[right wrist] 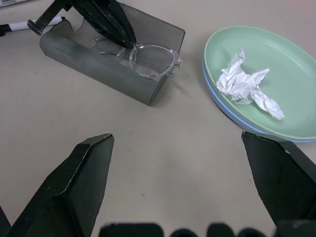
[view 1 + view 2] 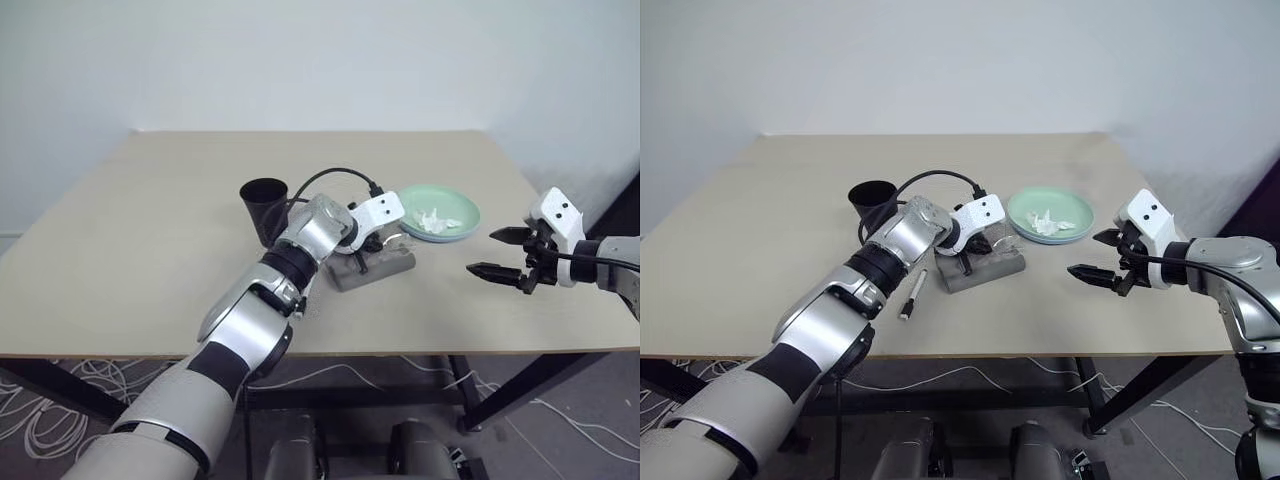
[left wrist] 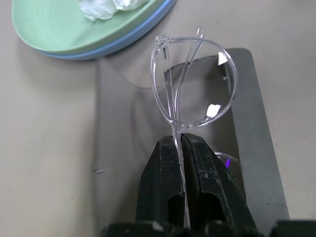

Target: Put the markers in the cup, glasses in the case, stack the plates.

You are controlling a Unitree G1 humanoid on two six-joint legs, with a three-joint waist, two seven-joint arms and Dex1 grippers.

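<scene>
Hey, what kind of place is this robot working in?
Probably a lab or test room: a plain beige table against a bare white wall, and loose cables lying on the floor beneath it.

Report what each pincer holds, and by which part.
Left pincer grips the glasses by the frame edge, over the case. Right pincer is open, holding nothing.
</scene>
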